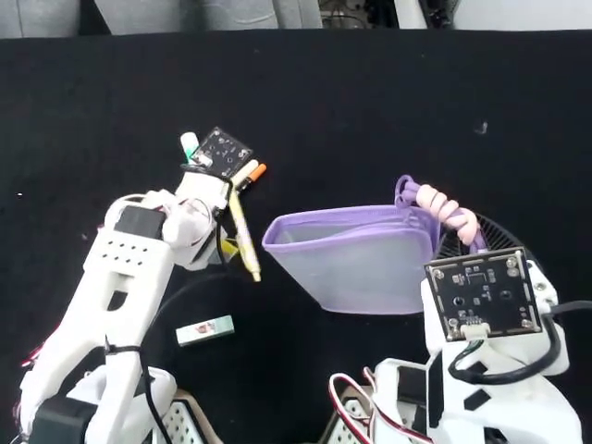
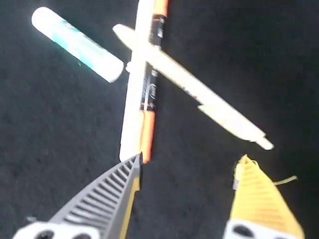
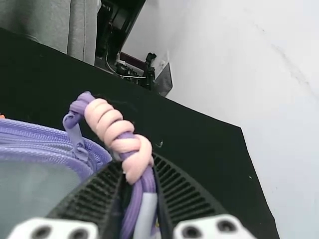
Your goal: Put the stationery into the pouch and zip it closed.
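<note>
The table (image 1: 481, 102) is black all over. The left gripper (image 2: 190, 160) hangs just above it. Its jaws are wide apart and there is nothing between them. Right past its tips lie an orange marker (image 2: 145, 84) and a cream pen (image 2: 199, 94). The pen lies across the marker. A glue stick (image 2: 75, 44) lies a bit to the left of them, not touching. Nearer, beside the left arm, sits a small white and green block (image 1: 205, 330), maybe an eraser.

The right gripper (image 3: 137, 181) has its jaws squeezed shut on the pink curly cord tied on at the right end of the purple pouch (image 3: 30, 144). The pouch lies at the middle right of the table, just to the right of the pens. Its mouth looks open and faces up.

The job looks like it is only at the start. No stationery can be seen inside the pouch. The pen, marker, glue stick and block are all out on the table. Each one has to go in, and the zip is not yet pulled shut.
</note>
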You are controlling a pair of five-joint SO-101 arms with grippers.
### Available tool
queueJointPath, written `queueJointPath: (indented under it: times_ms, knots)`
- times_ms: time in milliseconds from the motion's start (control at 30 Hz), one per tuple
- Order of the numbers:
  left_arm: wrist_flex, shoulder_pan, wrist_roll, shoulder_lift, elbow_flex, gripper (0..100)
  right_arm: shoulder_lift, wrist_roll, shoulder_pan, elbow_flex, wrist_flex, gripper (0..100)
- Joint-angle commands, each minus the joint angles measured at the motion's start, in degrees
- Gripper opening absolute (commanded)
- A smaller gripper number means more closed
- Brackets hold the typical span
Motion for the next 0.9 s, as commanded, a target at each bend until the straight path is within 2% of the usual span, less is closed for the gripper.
queueJointPath:
  times_ms: [0, 67, 200, 367, 500, 700, 867]
  knots:
    - [-12.66, -0.66, 0.62, -1.76, 5.14, 30, 0.31, -0.09, 0.44, -0.04, -0.88, 1.1]
    - [-17.23, 1.01, 3.08, -1.76, 8.13, 30, -0.92, -0.09, 0.44, 0.04, -0.88, 1.1]
    - [-23.30, 5.67, 14.07, -1.76, 11.65, 30, -4.26, -0.09, 0.44, 0.04, -0.88, 1.1]
    - [-28.40, 9.98, 26.64, 0.35, 9.80, 30, -4.44, -0.18, 0.44, -0.04, -0.97, 1.1]
    - [-28.31, 10.07, 35.87, 8.62, 2.51, 30, -3.30, -0.44, 0.44, -0.04, -0.97, 1.1]
    - [-23.91, 10.42, 45.19, 24.62, -7.69, 30, -3.30, -0.44, 0.44, 0.04, -0.97, 1.1]
    - [-22.77, 9.89, 48.35, 33.14, -13.41, 30, -3.03, -0.53, 0.44, 0.04, -0.97, 1.1]
